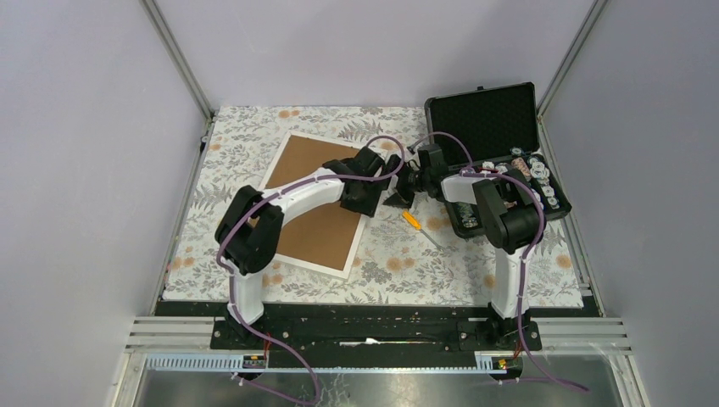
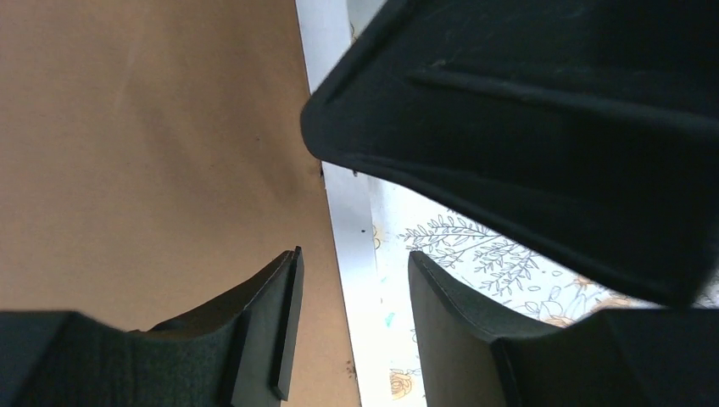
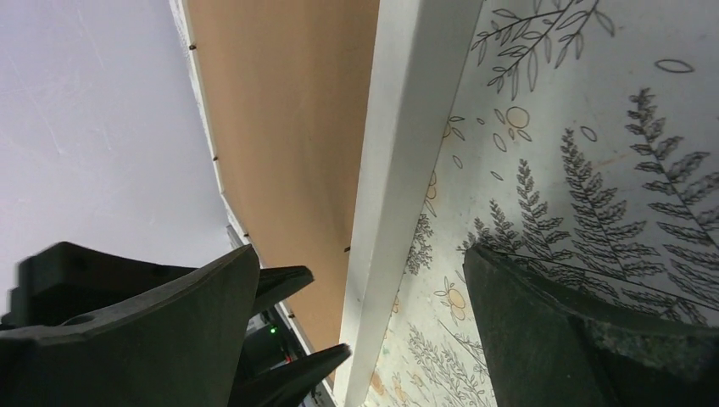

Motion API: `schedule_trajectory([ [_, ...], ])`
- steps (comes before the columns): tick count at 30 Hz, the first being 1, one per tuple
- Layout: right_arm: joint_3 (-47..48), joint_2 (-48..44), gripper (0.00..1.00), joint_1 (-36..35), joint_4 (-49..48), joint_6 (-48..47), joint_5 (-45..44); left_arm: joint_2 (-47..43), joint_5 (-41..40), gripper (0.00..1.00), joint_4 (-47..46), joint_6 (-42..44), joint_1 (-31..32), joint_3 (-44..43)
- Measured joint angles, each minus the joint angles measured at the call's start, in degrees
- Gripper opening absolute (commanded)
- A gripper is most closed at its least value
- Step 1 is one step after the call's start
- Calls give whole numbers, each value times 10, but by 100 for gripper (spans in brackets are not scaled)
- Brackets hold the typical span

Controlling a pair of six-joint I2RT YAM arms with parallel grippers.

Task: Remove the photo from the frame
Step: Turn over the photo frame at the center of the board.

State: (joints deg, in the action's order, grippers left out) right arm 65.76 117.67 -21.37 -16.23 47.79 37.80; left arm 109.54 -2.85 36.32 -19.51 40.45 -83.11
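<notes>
Frame (image 1: 318,233) lies flat, face down, left of centre in the top view. Its brown fibreboard back is up and a thin white border shows all round, turned slightly clockwise. Photo not visible in any view, since only the back of the frame shows.

Left gripper (image 1: 360,202) sits over the frame's right edge, at middle height in the picture. In the left wrist view its jaws stand partly apart (image 2: 352,263). One finger (image 2: 271,339) is over the brown back and the other over the cloth, with the white border (image 2: 339,212) running up between them. Nothing is clamped. Whether the tips touch the frame cannot be told.

Right gripper (image 1: 400,197) is just right of the left one, tips close together, at the same frame edge. In the right wrist view its jaws are spread wide (image 3: 360,254). The white frame edge (image 3: 398,170) passes through the gap and touches neither finger, so nothing is held. The big black shape in the upper right of the left wrist view looks like this gripper.

Floral tablecloth (image 1: 398,263) lies under everything. An orange-handled tool (image 1: 410,219) lies on the cloth just below and right of the grippers, clear of the frame. Black foam-lined case (image 1: 483,114) stands open at upper right, lid up, with small round items in its tray.
</notes>
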Motion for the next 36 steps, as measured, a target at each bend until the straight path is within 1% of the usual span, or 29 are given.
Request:
schedule_trajectory([
  [6, 2, -7, 100, 3, 14, -10, -24, 23, -17, 50, -5, -9, 15, 0],
  [13, 7, -9, 100, 5, 22, -15, -39, 36, -61, 49, -25, -16, 43, 3],
  [14, 7, -9, 100, 5, 23, -17, -40, 42, -78, 49, -28, -15, 48, 5],
  [17, 8, -9, 100, 5, 26, -18, -42, 46, -109, 50, -34, -17, 54, 8],
  [21, 9, -9, 100, 5, 27, -16, -43, 50, -118, 51, -38, -24, 56, 8],
  [24, 9, -9, 100, 5, 27, -16, -43, 51, -124, 55, -38, -29, 56, 6],
  [36, 9, -9, 100, 5, 26, -19, -41, 45, -150, 56, -34, -20, 53, 6],
])
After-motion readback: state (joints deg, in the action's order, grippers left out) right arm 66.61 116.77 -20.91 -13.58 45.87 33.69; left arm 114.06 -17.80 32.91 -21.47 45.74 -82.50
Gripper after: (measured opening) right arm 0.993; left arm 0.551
